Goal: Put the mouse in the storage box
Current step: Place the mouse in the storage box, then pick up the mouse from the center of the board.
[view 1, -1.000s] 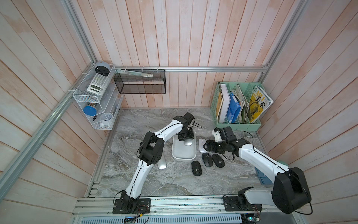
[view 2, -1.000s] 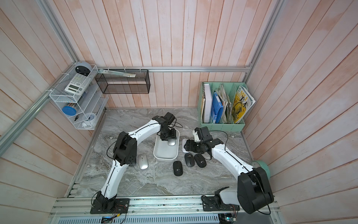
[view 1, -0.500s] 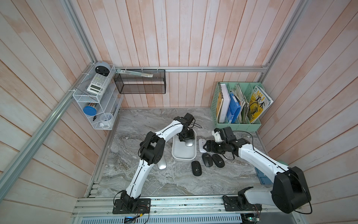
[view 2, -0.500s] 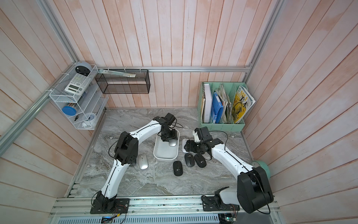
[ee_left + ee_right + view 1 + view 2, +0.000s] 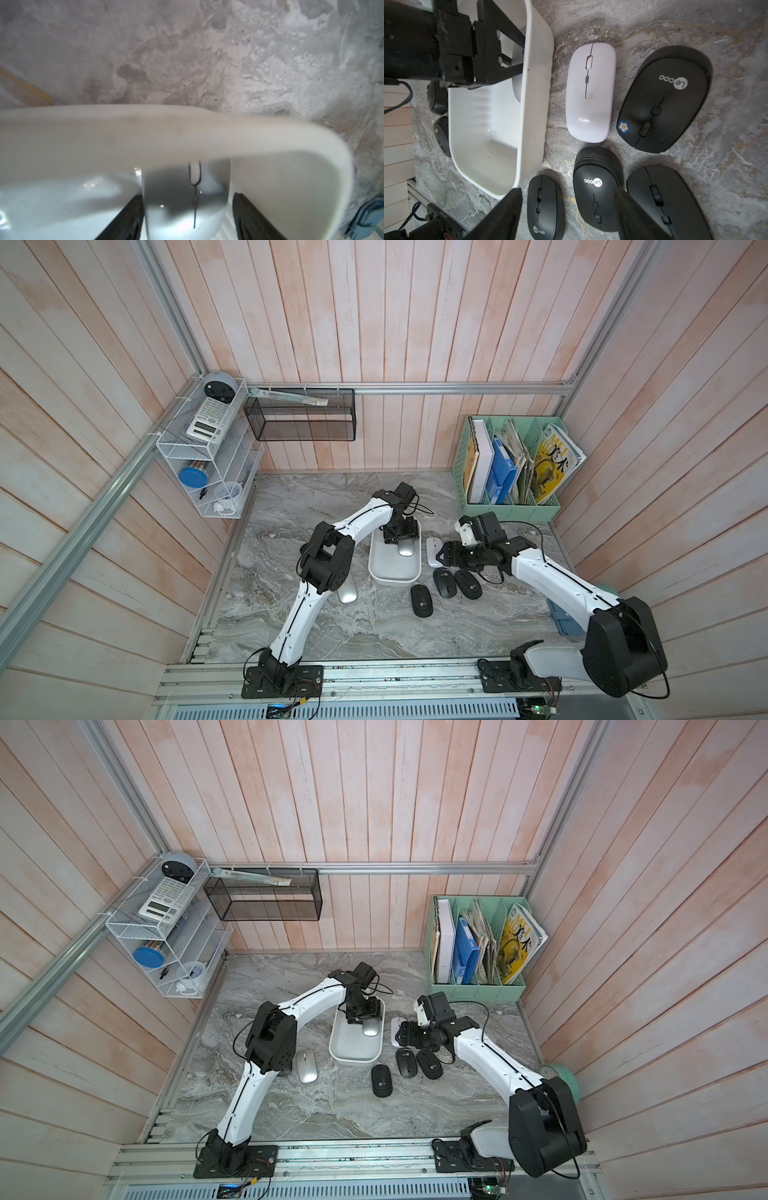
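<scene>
The white storage box [image 5: 392, 580] [image 5: 355, 1058] lies mid-table. A silver mouse [image 5: 406, 548] [image 5: 371, 1027] [image 5: 185, 207] rests inside at its far end. My left gripper [image 5: 401, 540] [image 5: 365, 1019] [image 5: 187, 196] reaches down into the box and straddles that mouse, open: one finger lies against its side, the other stands a little off it. My right gripper [image 5: 444, 558] [image 5: 401, 1036] [image 5: 568, 191] hovers open over the mice right of the box, holding nothing. Below it lie a white mouse [image 5: 433, 551] [image 5: 590, 91] and several black mice [image 5: 444, 583] [image 5: 598, 187].
Another silver mouse [image 5: 348, 593] [image 5: 306, 1065] lies left of the box, beside the left arm. A mint-green file organizer [image 5: 515, 466] stands at the back right. A black mesh basket [image 5: 301, 420] and a white wire shelf [image 5: 208, 456] hang on the walls.
The left jaws have spread wider around the silver mouse in the box. The right arm has held still.
</scene>
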### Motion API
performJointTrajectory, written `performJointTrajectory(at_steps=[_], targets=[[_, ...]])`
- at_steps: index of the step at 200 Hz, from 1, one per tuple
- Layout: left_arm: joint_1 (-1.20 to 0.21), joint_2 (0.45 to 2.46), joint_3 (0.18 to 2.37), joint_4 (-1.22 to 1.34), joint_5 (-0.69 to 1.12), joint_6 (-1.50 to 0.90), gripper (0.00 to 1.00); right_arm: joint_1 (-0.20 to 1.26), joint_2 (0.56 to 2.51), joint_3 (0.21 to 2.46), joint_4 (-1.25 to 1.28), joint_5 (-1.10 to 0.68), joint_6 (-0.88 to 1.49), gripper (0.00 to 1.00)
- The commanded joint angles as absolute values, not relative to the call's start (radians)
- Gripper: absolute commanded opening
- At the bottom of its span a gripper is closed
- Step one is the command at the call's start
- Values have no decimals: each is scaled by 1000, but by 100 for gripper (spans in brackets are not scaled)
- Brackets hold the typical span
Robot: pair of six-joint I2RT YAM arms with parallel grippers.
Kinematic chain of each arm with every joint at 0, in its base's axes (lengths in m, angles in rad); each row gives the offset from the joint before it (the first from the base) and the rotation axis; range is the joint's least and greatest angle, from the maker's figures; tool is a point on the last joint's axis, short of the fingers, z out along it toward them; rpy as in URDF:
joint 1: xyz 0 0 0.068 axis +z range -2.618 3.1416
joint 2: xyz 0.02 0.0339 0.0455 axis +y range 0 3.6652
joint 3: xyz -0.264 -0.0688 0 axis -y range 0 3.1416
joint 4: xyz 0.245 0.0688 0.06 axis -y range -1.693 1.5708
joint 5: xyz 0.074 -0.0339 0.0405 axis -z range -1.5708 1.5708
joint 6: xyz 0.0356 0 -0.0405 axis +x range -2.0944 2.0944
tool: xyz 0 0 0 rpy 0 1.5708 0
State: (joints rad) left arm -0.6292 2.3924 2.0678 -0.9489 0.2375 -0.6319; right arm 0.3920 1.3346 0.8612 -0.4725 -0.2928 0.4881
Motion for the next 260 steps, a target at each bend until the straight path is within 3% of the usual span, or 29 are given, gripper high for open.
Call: performJointTrajectory(at_steps=[1, 53, 88, 129, 178, 260], targets=[[-630, 2280, 2053, -939, 225, -612, 73, 388, 1319, 887, -498, -299, 471, 75], [-620, 2067, 1955, -970, 164, -607, 74, 395, 1327, 927, -512, -290, 456, 75], [-521, 1872, 1710, -992, 45, -697, 74, 416, 1329, 974, -541, -282, 434, 75], [-317, 1671, 1426, -1031, -91, -809, 75, 630, 1400, 1146, -617, -166, 304, 78], [-178, 1715, 1373, -1089, -85, -742, 75, 667, 1539, 1296, -546, -259, 363, 78], [-90, 1819, 1290, -1007, 63, -714, 75, 691, 1581, 1282, -483, -299, 394, 80]])
